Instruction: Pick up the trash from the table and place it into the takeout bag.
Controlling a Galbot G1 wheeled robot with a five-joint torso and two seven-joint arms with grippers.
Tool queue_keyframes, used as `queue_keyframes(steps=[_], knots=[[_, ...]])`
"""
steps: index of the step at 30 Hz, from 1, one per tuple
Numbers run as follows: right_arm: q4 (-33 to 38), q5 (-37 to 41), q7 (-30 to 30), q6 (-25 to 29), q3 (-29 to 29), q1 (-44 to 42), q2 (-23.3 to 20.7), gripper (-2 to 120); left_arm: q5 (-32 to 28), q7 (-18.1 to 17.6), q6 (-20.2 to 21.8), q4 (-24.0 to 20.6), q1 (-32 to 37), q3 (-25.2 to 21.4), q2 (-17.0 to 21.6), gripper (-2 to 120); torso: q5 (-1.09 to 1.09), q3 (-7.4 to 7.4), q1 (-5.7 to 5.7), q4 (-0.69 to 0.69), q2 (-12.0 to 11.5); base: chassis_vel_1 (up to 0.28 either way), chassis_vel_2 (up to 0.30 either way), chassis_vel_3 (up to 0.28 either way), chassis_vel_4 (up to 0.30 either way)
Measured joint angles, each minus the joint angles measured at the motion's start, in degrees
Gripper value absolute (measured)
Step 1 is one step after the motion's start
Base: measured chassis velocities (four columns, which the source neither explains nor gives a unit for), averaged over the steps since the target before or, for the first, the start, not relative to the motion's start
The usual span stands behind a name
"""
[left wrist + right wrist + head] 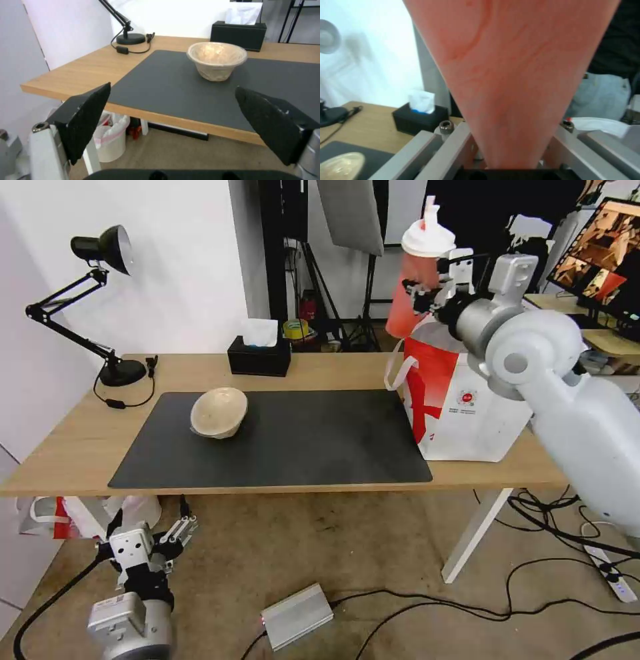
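Holding the red drink cup in our right fingers above the takeout bag, a tilted release could spill; left fingers wide open, empty.

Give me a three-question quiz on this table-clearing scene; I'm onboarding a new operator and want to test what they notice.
1. True or false: the right tool holds the red drink cup above the takeout bag.
2. Which piece of trash rests on the dark grey mat? A) a white bowl with food scraps B) the beige pulp bowl C) a plastic bottle
3. Fill in: the left tool is held in front of the table edge with its fingers ____.

Key: 1 true; 2 B; 3 open.
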Motion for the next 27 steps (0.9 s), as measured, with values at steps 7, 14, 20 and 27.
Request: queue_keyframes(steps=[7, 14, 20, 27], knots=[[-1.20, -0.08, 0.41, -0.11, 1.15, 0.64, -1.54, 4, -0.01, -0.01, 0.01, 0.13, -0.07, 0.15, 0.02, 100, 0.00, 0.00, 0.00, 0.01, 0.00, 0.000, 0.000, 0.000, 0.000], [-2.66, -0.05, -0.04, -0.12, 2.38, 1.04, -3.43, 4, 0.00, -0.05, 0.01, 0.11, -0.08, 0.13, 0.13, 100, 0.00, 0.00, 0.00, 0.00, 0.00, 0.000, 0.000, 0.000, 0.000], [-4.22, -0.17, -0.31, -0.12, 3.39, 0.59, -4.00, 4, -0.03, -0.08, 0.01, 0.00, -0.09, -0.04, 0.30, 100, 0.00, 0.00, 0.00, 0.01, 0.00, 0.000, 0.000, 0.000, 0.000], [-5.18, -1.69, -1.09, -0.02, 5.39, -1.64, -4.46, 4, -0.08, -0.13, 0.01, 0.10, -0.19, -0.01, 0.42, 100, 0.00, 0.00, 0.00, 0.01, 0.00, 0.000, 0.000, 0.000, 0.000]])
